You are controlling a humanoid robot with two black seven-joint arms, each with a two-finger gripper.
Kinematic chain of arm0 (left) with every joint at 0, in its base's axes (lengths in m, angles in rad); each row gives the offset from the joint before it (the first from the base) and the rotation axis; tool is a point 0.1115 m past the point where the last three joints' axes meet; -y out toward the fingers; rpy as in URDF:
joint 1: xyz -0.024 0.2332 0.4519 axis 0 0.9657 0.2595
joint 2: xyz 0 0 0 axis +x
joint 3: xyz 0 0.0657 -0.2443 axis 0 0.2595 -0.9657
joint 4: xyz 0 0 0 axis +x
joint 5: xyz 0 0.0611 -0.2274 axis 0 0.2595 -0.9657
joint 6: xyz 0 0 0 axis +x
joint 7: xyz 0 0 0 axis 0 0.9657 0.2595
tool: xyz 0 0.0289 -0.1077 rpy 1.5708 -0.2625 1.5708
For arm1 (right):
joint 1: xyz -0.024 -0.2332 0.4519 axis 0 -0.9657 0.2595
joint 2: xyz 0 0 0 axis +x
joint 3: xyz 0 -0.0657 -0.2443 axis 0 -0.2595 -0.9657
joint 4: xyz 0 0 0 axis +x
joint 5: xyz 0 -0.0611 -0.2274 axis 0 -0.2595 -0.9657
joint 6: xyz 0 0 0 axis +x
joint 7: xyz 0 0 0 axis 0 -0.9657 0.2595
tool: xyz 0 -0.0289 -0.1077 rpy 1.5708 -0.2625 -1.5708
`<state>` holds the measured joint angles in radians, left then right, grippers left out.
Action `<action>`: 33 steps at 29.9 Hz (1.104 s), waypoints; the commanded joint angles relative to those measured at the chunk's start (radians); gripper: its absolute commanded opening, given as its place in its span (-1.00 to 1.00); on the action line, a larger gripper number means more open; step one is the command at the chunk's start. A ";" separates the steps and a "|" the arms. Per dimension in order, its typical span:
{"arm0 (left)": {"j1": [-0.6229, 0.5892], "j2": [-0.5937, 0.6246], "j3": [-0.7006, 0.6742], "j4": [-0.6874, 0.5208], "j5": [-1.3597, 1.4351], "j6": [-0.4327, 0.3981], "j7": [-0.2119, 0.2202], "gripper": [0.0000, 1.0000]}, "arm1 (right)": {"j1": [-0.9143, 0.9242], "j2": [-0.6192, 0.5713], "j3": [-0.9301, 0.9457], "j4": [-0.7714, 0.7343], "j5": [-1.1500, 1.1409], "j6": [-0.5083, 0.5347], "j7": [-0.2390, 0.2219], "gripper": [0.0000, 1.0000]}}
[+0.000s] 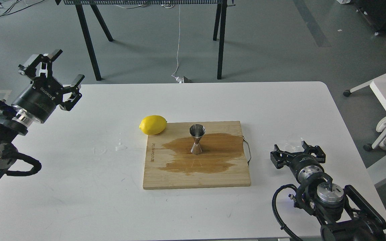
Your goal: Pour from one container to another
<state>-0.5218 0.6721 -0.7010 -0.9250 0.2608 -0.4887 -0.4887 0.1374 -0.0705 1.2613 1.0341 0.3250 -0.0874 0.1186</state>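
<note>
The steel jigger (196, 139) stands upright in the middle of a wooden board (196, 175), inside a wide dark wet stain. The small clear cup (294, 138) sits on the white table right of the board, faint against the tabletop. My right gripper (294, 149) is low just in front of the cup, open, its fingers spread wider than the cup; whether they touch it I cannot tell. My left gripper (66, 66) hangs open and empty above the table's far left corner, far from both.
A yellow lemon (152, 124) lies against the board's far left corner. Small water drops (121, 146) dot the table left of the board. A metal handle (247, 152) sticks out of the board's right side. The table edge runs close behind my right arm.
</note>
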 commanded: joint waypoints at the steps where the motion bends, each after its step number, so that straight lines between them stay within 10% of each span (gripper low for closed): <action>1: 0.000 0.001 0.000 0.000 0.000 0.000 0.000 0.80 | -0.015 -0.003 0.000 0.029 -0.001 -0.003 0.001 0.91; 25: 0.005 0.000 0.000 0.000 -0.002 0.000 0.000 0.80 | -0.197 -0.115 0.078 0.426 -0.001 -0.071 0.007 0.91; 33: 0.031 -0.042 -0.003 -0.002 -0.005 0.000 0.000 0.80 | 0.056 -0.163 0.081 0.279 -0.020 -0.038 0.006 0.91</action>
<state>-0.5018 0.6525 -0.7040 -0.9254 0.2563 -0.4887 -0.4887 0.0970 -0.2177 1.3515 1.4000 0.3165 -0.1454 0.1261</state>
